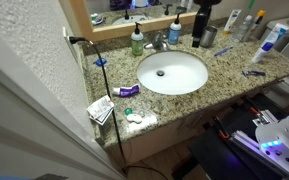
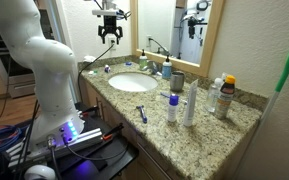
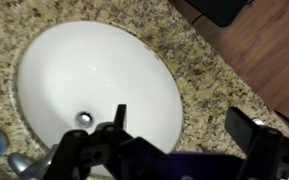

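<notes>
Well, there was one claw (image 2: pixel 109 37), and it hung high over the counter (image 2: pixel 209 125) with its two fingers (image 3: pixel 119 118) spread wide, holding nothing. Right under it was one white sink (image 1: pixel 174 75), set in the middle of the speckled stone top. In the wrist view the round bowl showed one drain hole (image 3: pixel 84 118) just ahead of the fingers. Claw and sink were well apart, not touching.

From left to right, one small box (image 1: pixel 101 108) lay near the left corner, and one purple thing (image 1: pixel 129 91) lay just beside the sink's left rim. Behind the bowl stood one green bottle (image 1: pixel 137 40), then one tap (image 1: pixel 159 42), then one blue bottle (image 1: pixel 174 30), all close to the back rim. One dark cup (image 1: pixel 209 37) stood next. One small blue thing (image 2: pixel 141 112) lay flat near the front edge. At the far right end stood two white tubes (image 2: pixel 171 105) and two small bottles (image 2: pixel 216 96), close together and well away from the sink. Of all these, the things behind the bowl lay closest to the space under the claw.
</notes>
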Available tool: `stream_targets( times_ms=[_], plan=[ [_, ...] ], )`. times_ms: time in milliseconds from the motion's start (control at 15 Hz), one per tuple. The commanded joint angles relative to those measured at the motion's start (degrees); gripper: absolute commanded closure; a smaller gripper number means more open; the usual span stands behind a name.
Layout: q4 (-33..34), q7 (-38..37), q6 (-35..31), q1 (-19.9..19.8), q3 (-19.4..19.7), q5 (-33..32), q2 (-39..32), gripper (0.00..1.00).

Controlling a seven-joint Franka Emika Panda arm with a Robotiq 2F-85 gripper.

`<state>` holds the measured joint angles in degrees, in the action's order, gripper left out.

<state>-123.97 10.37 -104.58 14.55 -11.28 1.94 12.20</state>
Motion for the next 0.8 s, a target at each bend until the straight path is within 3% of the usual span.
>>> stream_targets(
  times_ms=[0,200,333,400,533,733],
  plan=[
    [7.9,-2.2,-6.6,1.8,-3.3,2.9,-12.9,0.00],
    [17.5,-6.2,-12.0,3.0,-5.3,2.3,-22.5,0.00],
    [24.6,-7.8,-11.6,3.7,-5.7,2.1,-26.1,0.00],
    [17.2,-6.9,-12.7,3.4,-5.5,1.9,-21.9,0.00],
    [22.5,-7.5,-12.5,3.8,-5.6,1.9,-25.0,0.00],
    [23.9,-7.5,-12.4,3.8,-5.6,1.9,-25.6,0.00]
  ],
)
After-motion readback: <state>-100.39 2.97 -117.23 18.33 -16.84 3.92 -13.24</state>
